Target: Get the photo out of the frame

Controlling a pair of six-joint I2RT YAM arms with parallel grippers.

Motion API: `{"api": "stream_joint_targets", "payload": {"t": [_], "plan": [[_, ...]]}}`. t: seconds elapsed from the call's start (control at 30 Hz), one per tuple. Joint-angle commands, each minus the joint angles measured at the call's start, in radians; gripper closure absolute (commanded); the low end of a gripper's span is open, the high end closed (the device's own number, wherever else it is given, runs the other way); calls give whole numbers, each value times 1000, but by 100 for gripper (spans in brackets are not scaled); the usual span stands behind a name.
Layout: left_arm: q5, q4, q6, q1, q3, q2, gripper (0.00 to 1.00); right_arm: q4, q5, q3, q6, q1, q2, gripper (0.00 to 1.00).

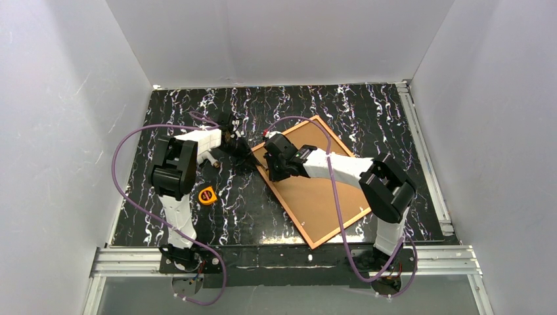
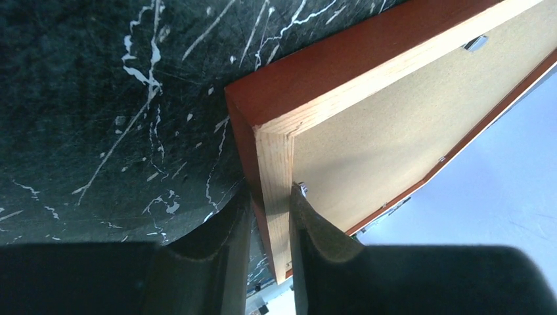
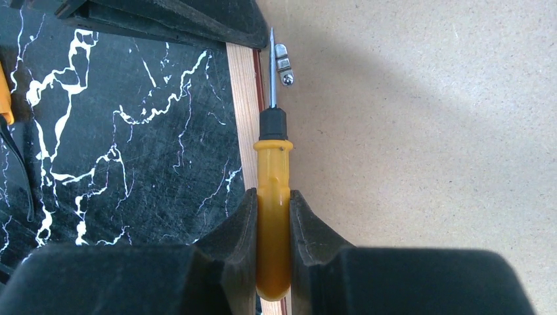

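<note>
With your left gripper (image 2: pixel 269 195) pinching the face-down thin red-brown wooden frame (image 2: pixel 315 79) and right gripper (image 3: pixel 272 197) clamping a yellow-handled screwdriver (image 3: pixel 272 170), gently swivel the small metal clip (image 3: pixel 284 65) off the brown-backed photo (image 3: pixel 427 164) inside.

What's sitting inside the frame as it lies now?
The photo fills the frame, plain brown back up, a small metal clip at its edge. Its other face is turned away, unseen.
</note>
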Motion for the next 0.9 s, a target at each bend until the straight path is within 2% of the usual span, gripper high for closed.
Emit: {"api": "stream_joint_targets", "payload": {"t": [0.0,0.2,0.43,0.6,0.7,0.87], "plan": [[-3,-213,12,-8,-3,40,72,-29,44,15,3,-5,0,99],[0,-217,-16,11,31,28,49,-27,40,2,-6,-6,-33,99],[16,-177,-43,13,-54,-58,37,-121,53,20,-32,-15,-167,99],[46,-51,-142,6,-219,-174,28,-178,59,-118,-46,-22,-326,99],[65,46,-229,-17,-346,-251,16,-192,32,-239,-52,-22,-453,99],[6,160,-374,-119,-500,-359,16,-207,-45,-439,2,-22,-697,99]]}}
